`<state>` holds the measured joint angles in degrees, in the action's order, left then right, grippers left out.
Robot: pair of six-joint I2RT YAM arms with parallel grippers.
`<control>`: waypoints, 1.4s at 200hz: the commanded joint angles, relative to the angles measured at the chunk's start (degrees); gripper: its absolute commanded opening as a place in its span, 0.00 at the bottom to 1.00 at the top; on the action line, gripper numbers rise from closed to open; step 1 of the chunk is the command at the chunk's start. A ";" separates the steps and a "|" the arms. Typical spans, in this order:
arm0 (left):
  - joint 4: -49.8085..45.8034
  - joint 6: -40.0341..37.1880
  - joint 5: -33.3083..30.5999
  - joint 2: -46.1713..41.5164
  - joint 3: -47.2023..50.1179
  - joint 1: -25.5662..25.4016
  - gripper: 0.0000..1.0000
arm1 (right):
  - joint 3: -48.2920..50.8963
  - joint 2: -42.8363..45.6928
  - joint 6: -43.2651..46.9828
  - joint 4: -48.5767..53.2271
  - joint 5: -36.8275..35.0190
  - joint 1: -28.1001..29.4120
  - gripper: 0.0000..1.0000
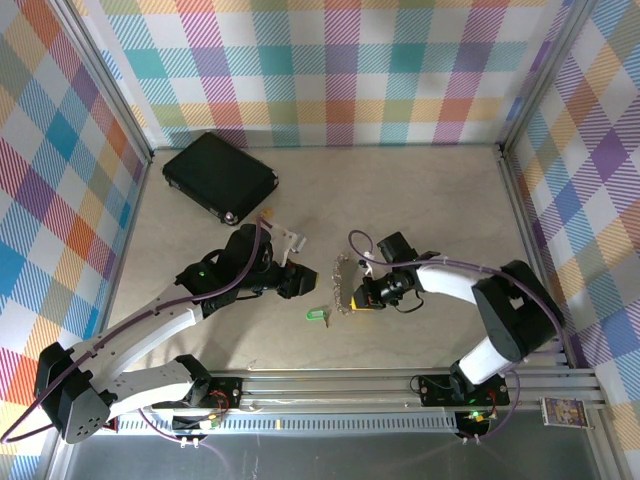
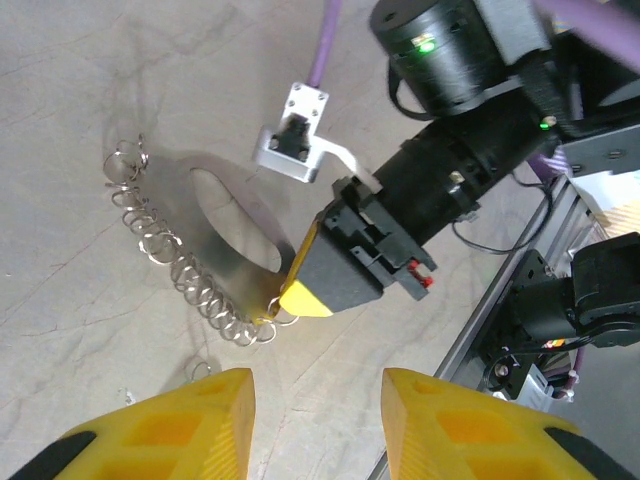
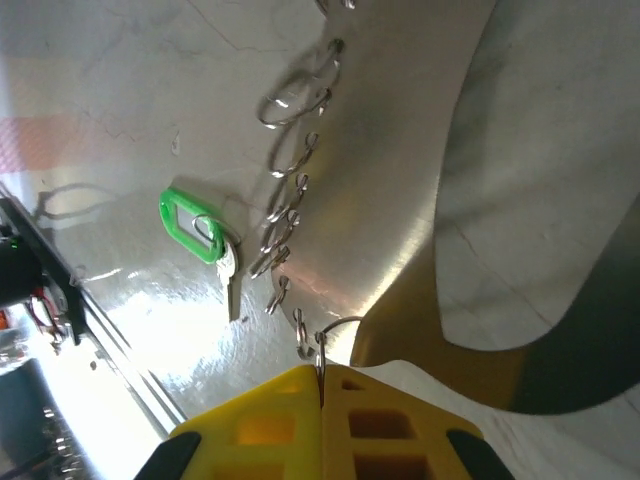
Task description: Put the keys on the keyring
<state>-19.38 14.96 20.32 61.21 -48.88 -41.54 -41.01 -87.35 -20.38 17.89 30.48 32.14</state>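
Now right gripper (image 3: pixel 320 385) clamps the keyring (image 1: pixel 343 283); left gripper (image 2: pixel 318 385), half-open, empty, should fetch the key (image 3: pixel 228 275) by the ring plate.

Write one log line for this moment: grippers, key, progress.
left gripper: open, empty | right gripper: shut on ring plate | green-tagged key: lying on table beside ring plate, loose | task: key not yet on ring

L arm (image 1: pixel 150 330) stretches fwd-right, elbow bent. L gripper (image 2: pixel 318 390) approx half open, nothing btwn fingers. R arm (image 1: pixel 470 285) folds left toward centre, wrist low. R gripper (image 3: pixel 320 378) fingers pressed tight, pinching a ring (image 3: pixel 319 350). Grippers face each other, near, not touching.
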 commanded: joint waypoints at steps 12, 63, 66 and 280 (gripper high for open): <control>0.76 -1.33 0.20 -0.96 -0.06 0.76 0.38 | -1.55 9.68 7.75 6.79 -9.44 3.82 0.00; 2.79 -2.51 3.68 -2.18 -1.71 0.69 0.37 | 1.64 28.19 15.04 1.33 -12.77 5.30 0.00; 2.95 -2.55 4.14 -2.42 -1.86 0.73 0.37 | 1.75 29.18 15.55 1.03 -12.73 5.39 0.00; 29.22 1.05 30.35 -8.04 -11.21 0.68 0.44 | -13.34 41.06 8.39 -31.25 12.80 5.90 0.00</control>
<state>4.32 13.76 47.99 54.65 -57.39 -41.47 -52.58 -45.71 -8.05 -4.67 38.00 37.65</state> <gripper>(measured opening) 0.454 0.063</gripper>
